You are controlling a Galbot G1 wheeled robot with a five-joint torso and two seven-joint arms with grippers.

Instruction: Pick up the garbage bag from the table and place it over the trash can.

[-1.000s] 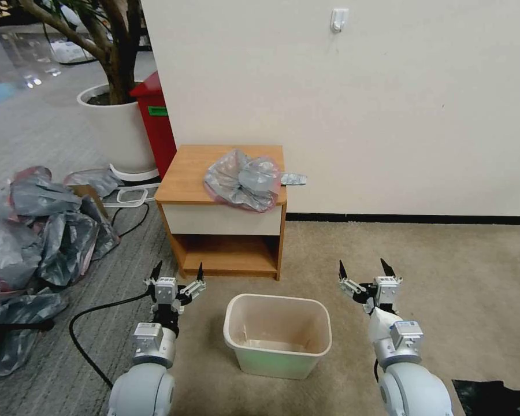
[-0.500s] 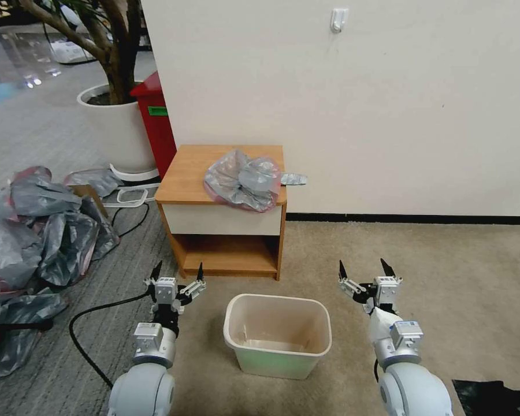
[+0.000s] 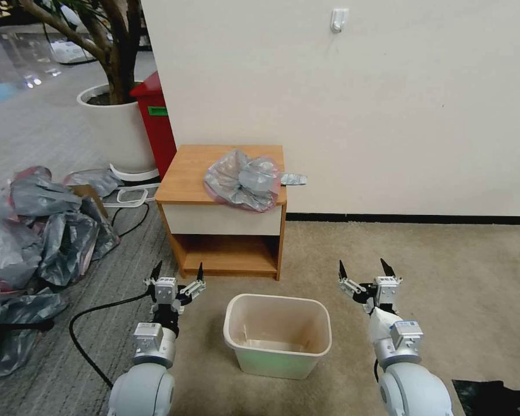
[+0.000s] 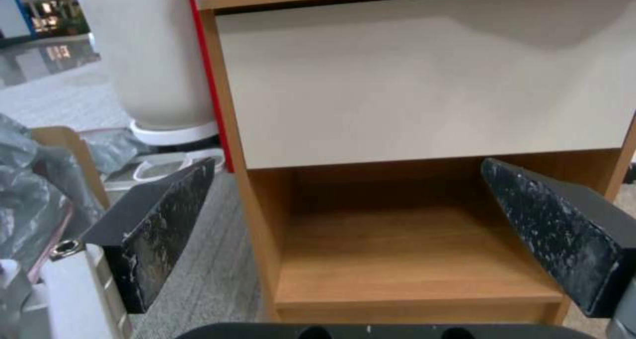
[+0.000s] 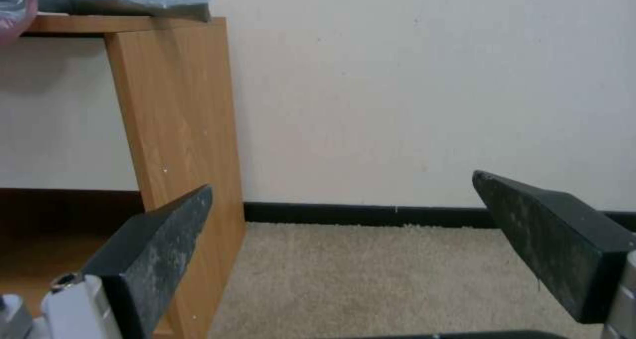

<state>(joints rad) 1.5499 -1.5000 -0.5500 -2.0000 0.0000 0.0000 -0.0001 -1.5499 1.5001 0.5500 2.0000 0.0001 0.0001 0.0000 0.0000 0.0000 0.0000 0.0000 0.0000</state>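
While my left gripper [image 3: 177,271] and right gripper [image 3: 363,268] hover with fingers spread, empty, either side of the trash can [image 3: 278,334], the garbage bag [image 3: 241,180] lies crumpled on the table [image 3: 190,167] beyond; my left wrist view reveals the table's lower shelf [image 4: 404,259].

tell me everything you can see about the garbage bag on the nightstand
The garbage bag is thin, translucent grey-silver plastic with a pink-red rim, crumpled into a loose mound. It lies on the right front part of the table, its lower edge drooping slightly over the white drawer front. A flat grey strip of it pokes past the table's right edge. No gripper touches it.
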